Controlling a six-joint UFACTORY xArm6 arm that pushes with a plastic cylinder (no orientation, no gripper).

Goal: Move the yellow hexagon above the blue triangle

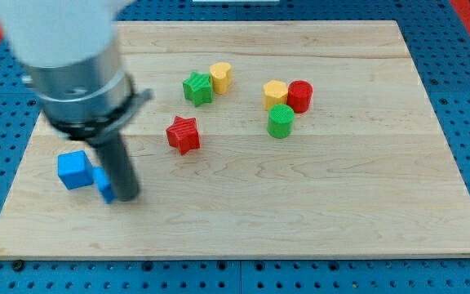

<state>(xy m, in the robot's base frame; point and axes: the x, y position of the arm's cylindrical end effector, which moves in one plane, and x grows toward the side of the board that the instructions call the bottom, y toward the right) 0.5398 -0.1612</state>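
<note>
Touching blue triangle [103,185] with my tip [126,198], near board's [300,229] left edge; yellow hexagon [275,94] well apart.

Arm comes in from view's top-left corner, big and blurred w/ a pale grey-white upper housing. Below that, a metallic grey cylindrical section, then a dark collar w/ a small bracket sticking out toward view's right. From the collar a straight dark rod [119,167] drops roughly vertical, leaning v. slightly to view's right. My tip [126,198] sits at the rod's lower end, down at counter [300,220] level. Landmark = blue cube [73,170]: tip is just to view's right of it & a bit lower in view, close but apart. Rod's base partly hides another small blue block [103,185], shape not clear, touching or v. nearly touching its right edge.
</note>
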